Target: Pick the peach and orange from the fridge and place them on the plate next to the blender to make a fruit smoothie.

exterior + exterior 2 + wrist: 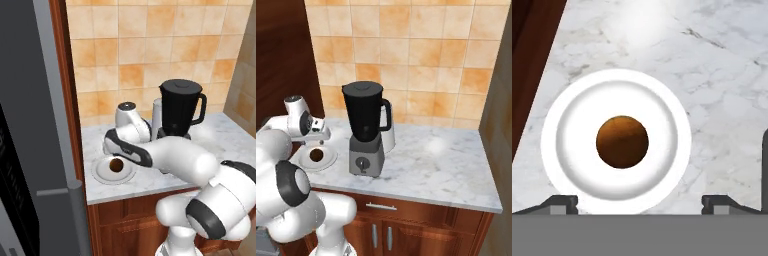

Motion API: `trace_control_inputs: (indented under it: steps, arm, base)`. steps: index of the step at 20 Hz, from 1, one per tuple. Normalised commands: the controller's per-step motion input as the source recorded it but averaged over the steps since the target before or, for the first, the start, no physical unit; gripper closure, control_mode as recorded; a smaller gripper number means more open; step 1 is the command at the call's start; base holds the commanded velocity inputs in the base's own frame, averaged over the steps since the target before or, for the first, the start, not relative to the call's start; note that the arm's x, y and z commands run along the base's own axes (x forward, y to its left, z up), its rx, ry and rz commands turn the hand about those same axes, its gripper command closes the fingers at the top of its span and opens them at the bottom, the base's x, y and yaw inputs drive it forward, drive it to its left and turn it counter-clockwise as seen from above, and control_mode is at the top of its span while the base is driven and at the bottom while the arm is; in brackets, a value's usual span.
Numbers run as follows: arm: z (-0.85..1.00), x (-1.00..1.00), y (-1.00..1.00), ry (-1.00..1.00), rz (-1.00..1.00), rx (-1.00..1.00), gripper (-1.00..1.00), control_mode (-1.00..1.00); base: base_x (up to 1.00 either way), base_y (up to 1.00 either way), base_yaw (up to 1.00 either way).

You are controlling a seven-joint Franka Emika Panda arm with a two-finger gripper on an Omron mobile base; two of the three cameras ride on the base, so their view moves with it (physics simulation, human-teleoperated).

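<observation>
The orange (622, 142) lies alone in the middle of the white plate (562, 120) on the marble counter. My gripper (639, 204) hangs straight above it, open, its two fingertips spread wide with nothing between them. From the right base view the gripper (320, 141) hovers a little above the orange (316, 155) and the plate (303, 161). The orange (116, 164) and plate (102, 175) sit left of the blender (180, 107), which stands just right of the plate (363, 120). The fridge (30, 125) door fills the left side. The peach is out of view.
A white cylinder (156, 117) stands behind the blender, close to my arm. A brown wooden panel (67, 100) walls the counter's left end beside the plate. Bare marble (441, 155) stretches right of the blender to the side wall.
</observation>
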Motion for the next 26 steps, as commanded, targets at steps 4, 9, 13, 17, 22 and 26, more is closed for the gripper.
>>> trace_control_inputs:
  steps: [4, 9, 13, 17, 22, 26]
  arm:
    - [0.64, -1.00, -0.72, -0.19, 0.00, 0.03, -1.00, -1.00]
    - [0.65, -1.00, -0.60, -0.15, 0.00, 0.03, -1.00, -1.00]
    - [0.72, -1.00, -0.39, -0.17, 0.00, 0.00, -1.00, -1.00]
    - [0.63, -0.80, -0.12, -0.26, 0.00, 0.00, -1.00, -1.00]
    - [0.65, -0.58, -0.12, -0.17, 0.00, 0.00, -1.00, -1.00]
    - [0.59, -0.48, -0.10, -0.02, 0.00, 0.00, -1.00, -1.00]
  base:
    - [0.00, 0.00, 0.00]
    - [0.00, 0.00, 0.00]
    - [0.00, 0.00, 0.00]
    - [0.00, 0.00, 0.00]
    - [0.00, 0.00, 0.00]
    - [0.00, 0.00, 0.00]
